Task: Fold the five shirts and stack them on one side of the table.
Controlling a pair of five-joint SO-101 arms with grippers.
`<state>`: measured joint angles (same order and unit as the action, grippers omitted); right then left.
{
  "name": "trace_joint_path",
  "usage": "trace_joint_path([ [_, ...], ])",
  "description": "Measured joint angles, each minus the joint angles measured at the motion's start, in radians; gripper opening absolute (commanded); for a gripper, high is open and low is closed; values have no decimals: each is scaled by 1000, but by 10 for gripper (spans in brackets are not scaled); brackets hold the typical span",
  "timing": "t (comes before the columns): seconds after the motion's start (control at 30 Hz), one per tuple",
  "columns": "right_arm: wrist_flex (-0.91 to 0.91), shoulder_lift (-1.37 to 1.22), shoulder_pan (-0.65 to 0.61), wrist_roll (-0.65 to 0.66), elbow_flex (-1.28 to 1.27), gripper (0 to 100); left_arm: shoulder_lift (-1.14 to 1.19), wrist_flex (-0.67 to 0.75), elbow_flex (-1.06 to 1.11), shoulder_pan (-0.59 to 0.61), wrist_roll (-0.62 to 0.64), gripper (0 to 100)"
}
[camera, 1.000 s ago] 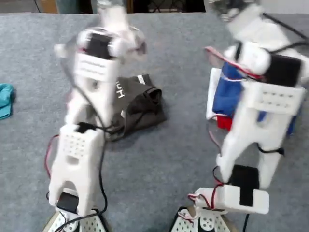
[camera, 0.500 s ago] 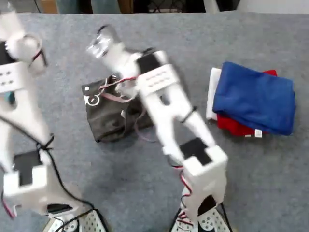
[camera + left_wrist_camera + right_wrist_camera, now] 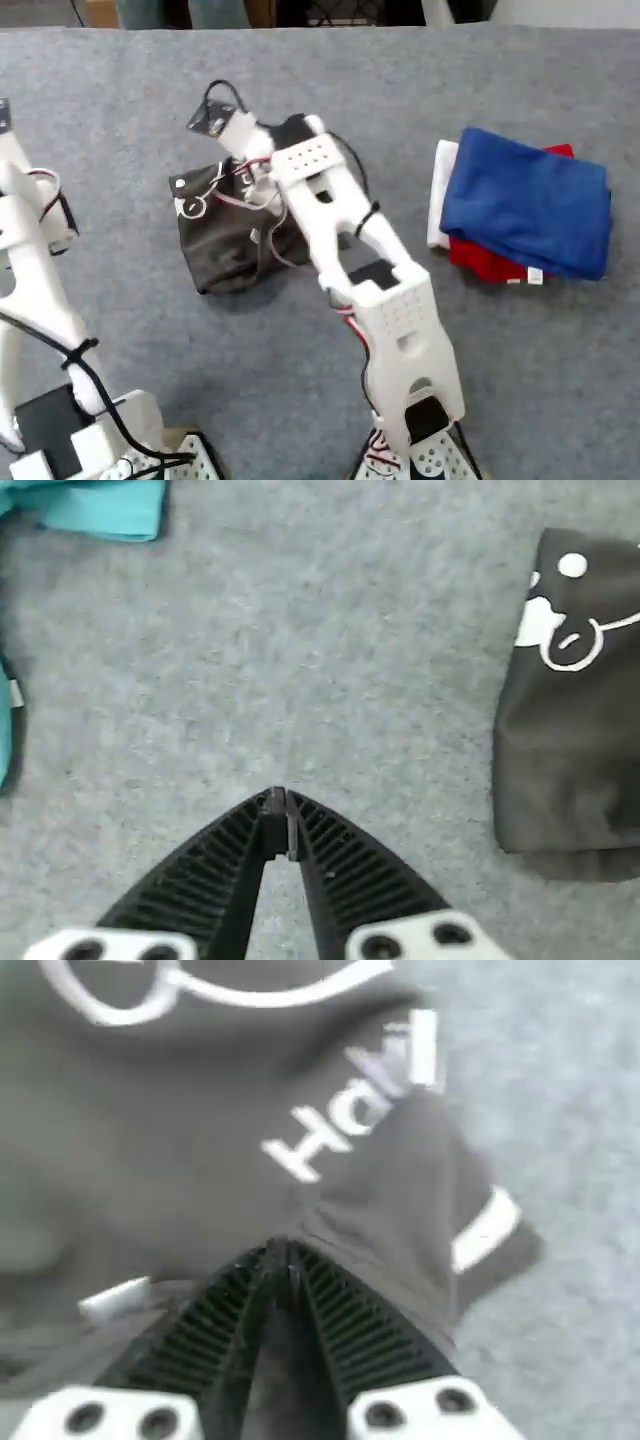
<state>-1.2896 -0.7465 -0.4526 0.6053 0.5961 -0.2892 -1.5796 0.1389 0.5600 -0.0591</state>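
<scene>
Teal shirt (image 3: 100,505) near left end effector (image 3: 278,800)

White printed letters (image 3: 340,1132), broken by folds, cross the crumpled dark brown cotton shirt (image 3: 150,1170) that lies under me; I can read no whole word there.

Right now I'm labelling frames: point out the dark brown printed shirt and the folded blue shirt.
dark brown printed shirt (image 3: 215,250): high view, uncovered lower fabric.
folded blue shirt (image 3: 525,205): high view, top's middle.
</scene>
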Motion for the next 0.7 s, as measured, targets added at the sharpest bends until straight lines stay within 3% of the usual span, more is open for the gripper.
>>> trace_joint_path([
  [0.33,-9,-250,155,-2,427,15,-20,0,8,75,-44,29],
  [0.7,14,-407,184,-2,905,15,-20,0,8,77,-48,29],
])
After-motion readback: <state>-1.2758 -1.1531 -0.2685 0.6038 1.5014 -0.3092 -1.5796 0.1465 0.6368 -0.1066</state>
